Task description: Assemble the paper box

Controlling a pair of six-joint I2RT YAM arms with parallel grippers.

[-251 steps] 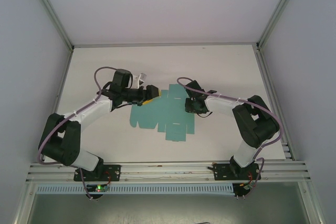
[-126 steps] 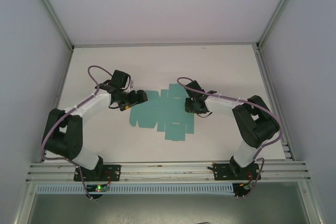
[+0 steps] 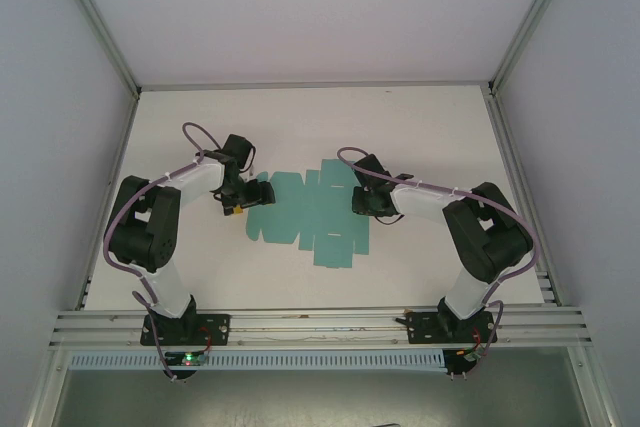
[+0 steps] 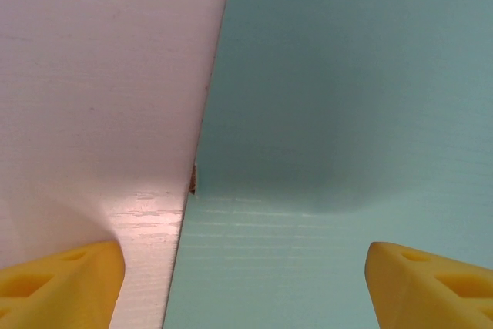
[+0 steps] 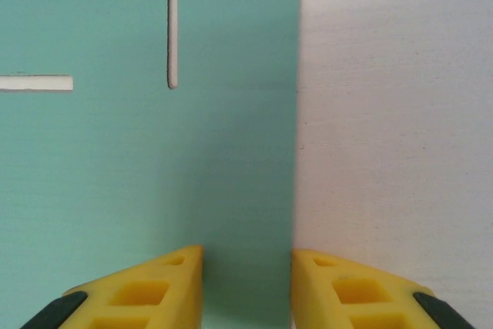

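**A:** What is shifting from a second ago?

**B:** The left arm is drawing back toward 9 o'clock. The table (image 3: 420,127) is carrying the paper box (image 3: 310,212), which is lying as a flat die-cut sheet at its centre.

**A:** And the grippers?

**B:** The left gripper (image 4: 243,256) is hanging wide open, straddling the sheet's 9 o'clock edge. The right gripper (image 5: 246,256) is hovering over the 3 o'clock edge, jaws narrowly apart, gripping nothing.

**A:** Progress?

**B:** Hardly any is showing. No panel is standing, so every fold and tab is waiting.
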